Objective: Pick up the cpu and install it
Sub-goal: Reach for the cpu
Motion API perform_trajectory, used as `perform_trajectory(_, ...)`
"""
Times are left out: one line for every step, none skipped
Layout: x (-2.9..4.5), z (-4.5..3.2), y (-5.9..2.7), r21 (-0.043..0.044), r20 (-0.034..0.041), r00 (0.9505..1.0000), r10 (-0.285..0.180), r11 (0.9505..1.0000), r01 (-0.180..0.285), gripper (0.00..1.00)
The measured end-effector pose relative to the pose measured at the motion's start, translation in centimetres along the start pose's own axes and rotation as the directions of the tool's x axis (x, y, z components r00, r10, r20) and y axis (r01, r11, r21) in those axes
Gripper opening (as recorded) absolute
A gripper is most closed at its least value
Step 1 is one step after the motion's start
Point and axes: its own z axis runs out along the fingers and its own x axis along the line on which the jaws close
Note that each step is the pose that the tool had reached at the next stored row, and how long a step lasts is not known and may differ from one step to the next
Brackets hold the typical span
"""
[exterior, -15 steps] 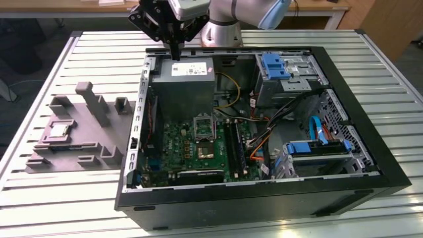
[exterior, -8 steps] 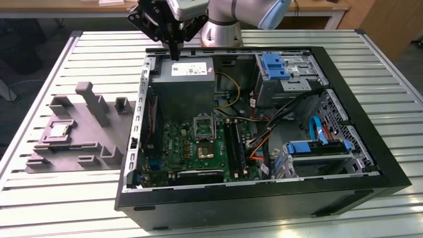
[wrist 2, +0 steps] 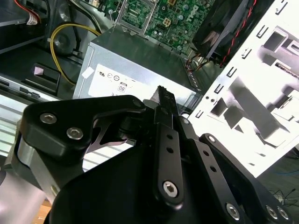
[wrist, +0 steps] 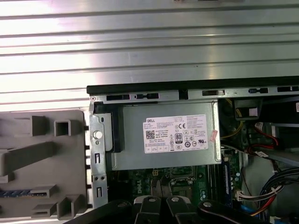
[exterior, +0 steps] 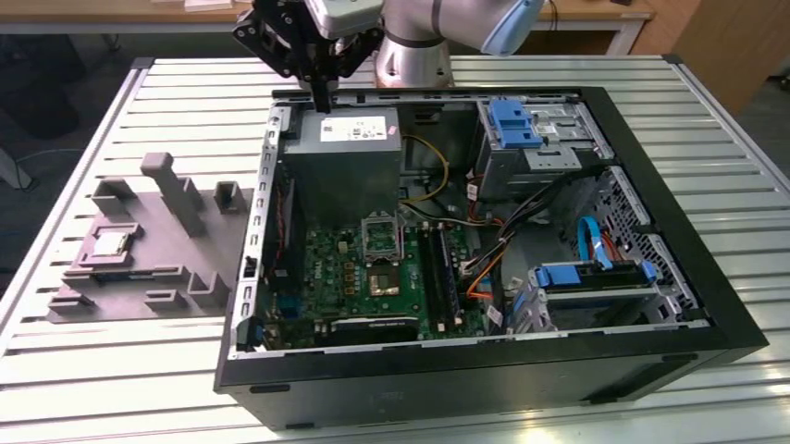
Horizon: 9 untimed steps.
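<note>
1. Silvery slatted aluminium bench (exterior: 111,398) carries everything. In the exterior view an open black tower computer case (exterior: 691,305) lies on its side in the middle of it.
2. At nine o'clock from that case in the exterior view, just beside its wall, sits a grey moulded plastic fixture tray (exterior: 136,301) with upright blocks and pockets. It is also seen in the first wrist view (wrist: 60,163).
3. Lying flat in a pocket of this tray is the small, square, silvery-lidded, beige-rimmed cpu (exterior: 109,242), toward the tray's nine o'clock side.
4. Inside the case, a large grey metal power supply box (exterior: 351,166) with a white label fills the eleven o'clock corner. It appears in both wrist views (wrist: 168,135) (wrist 2: 135,60).
5. Toward six o'clock from that box lies the green motherboard (exterior: 351,296), bearing a silver rectangular socket frame (exterior: 376,280) with a dark centre.
6. Coming in from twelve o'clock is the pale grey and blue robot arm (exterior: 420,37). Its black jaws point down over the case's far rim, just above the labelled box.
7. They are drawn together with nothing seen between them, well apart from the cpu.
</note>
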Motion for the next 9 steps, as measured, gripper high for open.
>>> perform_trajectory(0.00,0.00,0.00,0.0000,-0.0001,1.0000,0.000,1.0000,0.000,0.11)
perform_trajectory(0.00,0.00,0.00,0.0000,-0.0001,1.0000,0.000,1.0000,0.000,0.11)
perform_trajectory(0.01,0.00,0.00,0.0000,0.0000,1.0000,0.000,1.0000,0.000,0.11)
perform_trajectory(0.01,0.00,0.00,0.0000,-0.0001,1.0000,0.000,1.0000,0.000,0.11)
perform_trajectory(0.02,0.00,-0.01,0.0001,-0.0001,1.0000,0.000,1.0000,0.000,0.11)
perform_trajectory(0.02,0.00,0.00,0.0001,-0.0001,1.0000,0.000,1.0000,0.000,0.11)
perform_trajectory(0.02,0.00,0.00,0.0000,-0.0001,1.0000,0.000,1.0000,0.000,0.11)
perform_trajectory(0.02,0.00,0.00,0.0000,-0.0001,1.0000,0.000,1.0000,0.000,0.11)
perform_trajectory(0.02,0.00,0.00,0.0000,-0.0001,1.0000,0.000,1.0000,0.000,0.11)
